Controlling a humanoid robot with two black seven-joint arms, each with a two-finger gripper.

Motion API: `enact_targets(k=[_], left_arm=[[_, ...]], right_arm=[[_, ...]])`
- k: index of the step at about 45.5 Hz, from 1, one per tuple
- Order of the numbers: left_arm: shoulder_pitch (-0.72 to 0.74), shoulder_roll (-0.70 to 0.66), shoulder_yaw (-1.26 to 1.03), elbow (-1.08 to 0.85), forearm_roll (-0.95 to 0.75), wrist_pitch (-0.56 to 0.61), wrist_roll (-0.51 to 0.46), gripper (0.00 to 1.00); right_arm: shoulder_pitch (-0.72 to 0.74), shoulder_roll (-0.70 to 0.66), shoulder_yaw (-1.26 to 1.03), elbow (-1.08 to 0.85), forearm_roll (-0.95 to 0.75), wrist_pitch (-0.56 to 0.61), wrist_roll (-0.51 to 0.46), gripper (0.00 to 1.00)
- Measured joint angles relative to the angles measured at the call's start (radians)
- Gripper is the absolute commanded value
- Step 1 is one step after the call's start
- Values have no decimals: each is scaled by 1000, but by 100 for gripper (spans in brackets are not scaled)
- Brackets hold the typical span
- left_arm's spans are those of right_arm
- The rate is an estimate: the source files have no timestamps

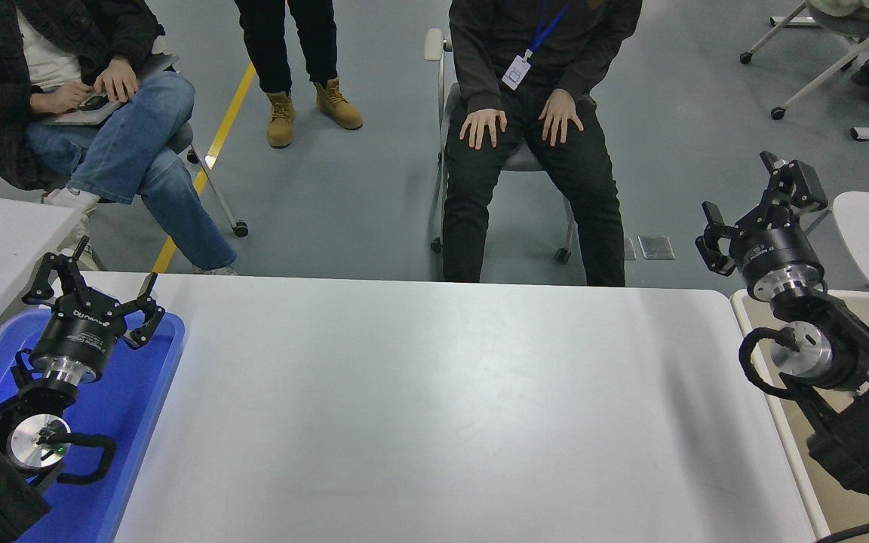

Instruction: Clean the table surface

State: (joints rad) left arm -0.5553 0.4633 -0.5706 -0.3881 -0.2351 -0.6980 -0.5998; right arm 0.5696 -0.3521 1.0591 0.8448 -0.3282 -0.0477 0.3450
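Head view. The desk surface (pixel 434 407), a broad matte white top with rounded corners, fills the middle and lower part of the picture from the blue tray (pixel 144 407) at its left to the beige bin (pixel 778 422) at its right.

Left arm: at the lower left, above the blue tray. The left end effector (pixel 93 290) points away from the camera with its fingers spread wide, gripping nothing.

Right arm: enters from the lower right, over the beige bin. The right end effector (pixel 763 207) is raised past the desk's far right corner, off the desk surface, its fingers wide apart and holding nothing.

Far side: a seated person in dark trousers (pixel 532 143) faces the desk with both hands on the knees and a badge on a blue lanyard. A second seated person in blue jeans (pixel 102 113) is at the upper left, and a third stands between them in tan boots (pixel 314 109). A yellow floor line (pixel 208 162) runs towards the desk's far left corner.
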Motion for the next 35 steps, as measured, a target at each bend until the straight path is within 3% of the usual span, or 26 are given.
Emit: enact_targets(k=[35], left_arm=[[0, 0, 0, 0, 0, 0, 0, 100]], right_arm=[[-12, 5, -11, -30, 0, 0, 3, 98]])
